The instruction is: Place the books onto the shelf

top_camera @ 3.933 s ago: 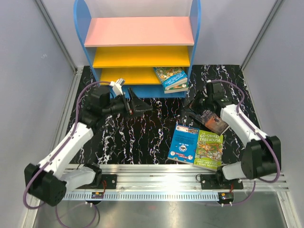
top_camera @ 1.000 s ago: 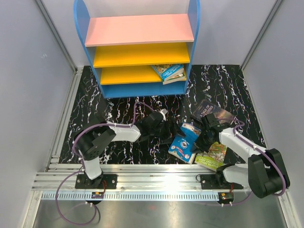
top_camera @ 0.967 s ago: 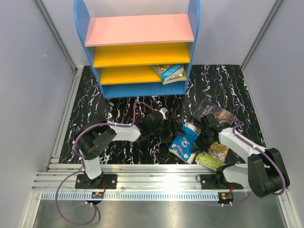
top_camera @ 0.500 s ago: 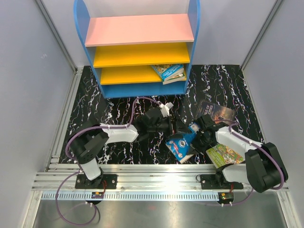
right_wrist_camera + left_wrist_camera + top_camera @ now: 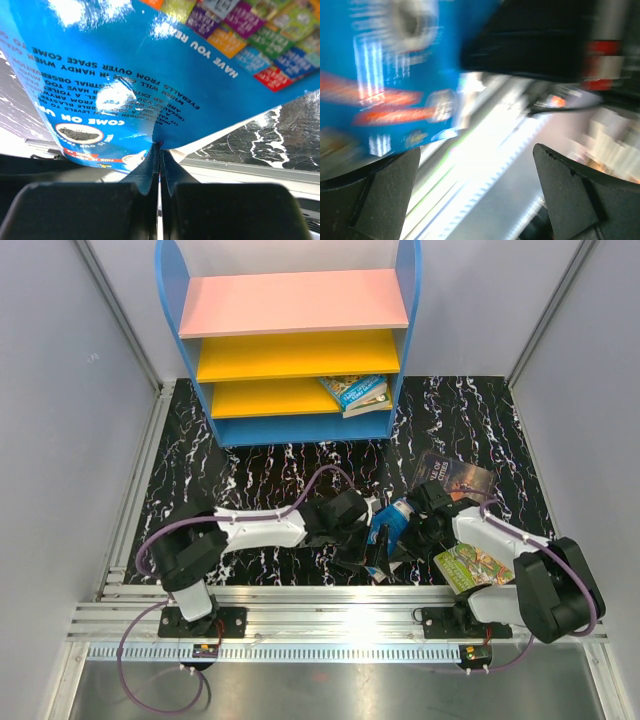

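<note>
Item: blue paperback [image 5: 150, 65] — thin, light, glossy and floppy; judged likely to sag or slip if held by one corner.
Location: tilted up off the bench [image 5: 260, 470], edge pinched in the clenched right hand [image 5: 159, 150], just ahead of the left hand [image 5: 476, 150] — spread wide, grasping nothing.
Best hold: spine edge, bitten deep.

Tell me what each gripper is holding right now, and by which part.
The right gripper pinches the blue book by the edge of its back cover. The left gripper is open beside it, holding nothing.
</note>
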`<action>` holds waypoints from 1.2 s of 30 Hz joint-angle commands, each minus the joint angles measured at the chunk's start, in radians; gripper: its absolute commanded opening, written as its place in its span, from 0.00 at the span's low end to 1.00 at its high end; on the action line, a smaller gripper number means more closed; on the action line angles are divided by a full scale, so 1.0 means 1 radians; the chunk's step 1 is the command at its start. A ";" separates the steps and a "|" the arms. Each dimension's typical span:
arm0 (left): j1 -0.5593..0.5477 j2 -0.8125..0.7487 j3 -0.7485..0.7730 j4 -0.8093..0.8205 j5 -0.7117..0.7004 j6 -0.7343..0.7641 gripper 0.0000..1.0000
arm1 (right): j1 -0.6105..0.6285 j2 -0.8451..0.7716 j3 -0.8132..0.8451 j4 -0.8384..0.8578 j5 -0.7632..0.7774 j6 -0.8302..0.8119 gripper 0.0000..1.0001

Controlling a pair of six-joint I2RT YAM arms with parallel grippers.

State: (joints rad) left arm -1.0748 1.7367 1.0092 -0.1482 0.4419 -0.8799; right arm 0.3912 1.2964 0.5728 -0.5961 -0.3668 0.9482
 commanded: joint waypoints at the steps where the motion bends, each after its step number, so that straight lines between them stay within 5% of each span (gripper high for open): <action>1: 0.013 -0.144 0.110 -0.264 -0.300 0.133 0.99 | 0.011 -0.023 -0.044 -0.013 0.118 -0.031 0.00; 4: 0.047 -0.198 0.132 -0.398 -0.408 0.125 0.99 | 0.011 -0.058 -0.031 -0.062 0.120 -0.032 0.00; 5: 0.058 -0.212 0.129 -0.405 -0.416 0.124 0.99 | 0.011 -0.077 -0.007 -0.082 0.130 -0.034 0.08; 6: 0.081 -0.229 0.123 -0.406 -0.420 0.125 0.99 | 0.011 -0.089 0.007 -0.105 0.137 -0.040 0.46; 7: 0.093 -0.242 0.114 -0.404 -0.414 0.142 0.99 | 0.011 -0.100 0.025 -0.164 0.149 -0.054 0.61; 9: 0.133 -0.258 0.114 -0.401 -0.407 0.166 0.99 | 0.011 -0.140 0.084 -0.275 0.198 -0.061 0.89; 11: 0.162 -0.226 0.117 -0.372 -0.370 0.226 0.99 | 0.011 -0.187 0.133 -0.342 0.253 -0.062 0.97; 18: 0.210 0.033 0.282 -0.330 -0.224 0.403 0.99 | 0.011 -0.247 0.128 -0.381 0.318 0.004 1.00; 29: 0.265 0.224 0.445 -0.343 -0.065 0.480 0.99 | 0.011 0.062 0.150 -0.176 0.302 0.024 1.00; 36: 0.273 0.224 0.344 -0.254 0.060 0.460 0.99 | 0.012 0.202 0.131 -0.044 0.295 0.077 0.63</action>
State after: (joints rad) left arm -0.8013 1.9591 1.3838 -0.4610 0.4007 -0.4332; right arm 0.3977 1.4364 0.7273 -0.7334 -0.1699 0.9810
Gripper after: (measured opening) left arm 0.987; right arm 0.665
